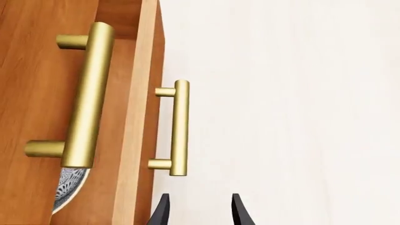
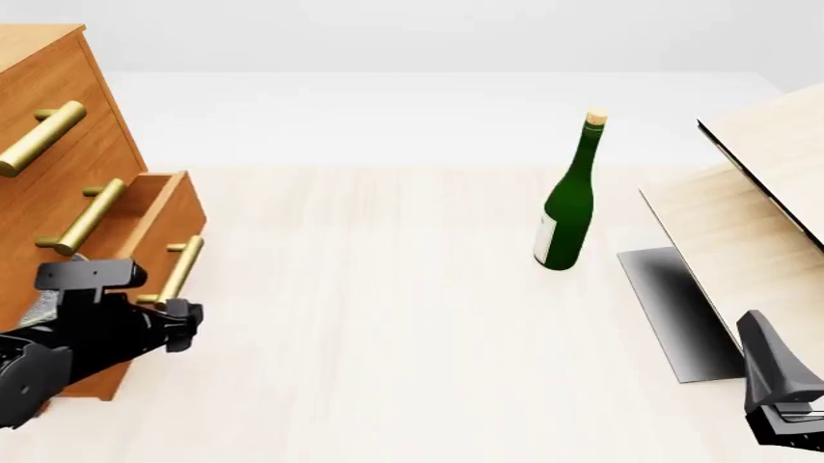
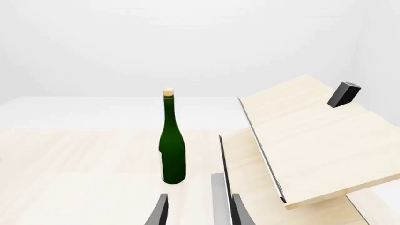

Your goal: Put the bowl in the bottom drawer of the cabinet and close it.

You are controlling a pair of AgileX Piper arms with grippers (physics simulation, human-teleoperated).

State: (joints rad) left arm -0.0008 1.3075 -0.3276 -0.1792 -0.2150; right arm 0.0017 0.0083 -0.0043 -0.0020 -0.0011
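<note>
The orange-brown wooden cabinet carries round brass bar handles; its bottom drawer stands pulled out. Inside it sits the speckled grey bowl — only a rim sliver shows. The left gripper is parted and empty beside the lowest handle. The right gripper is open, empty — a glossy green bottle stands ahead.

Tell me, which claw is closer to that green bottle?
The right claw: it sits at the table's near right, in front of the green bottle. The left claw is far across the table, by the cabinet.
</note>
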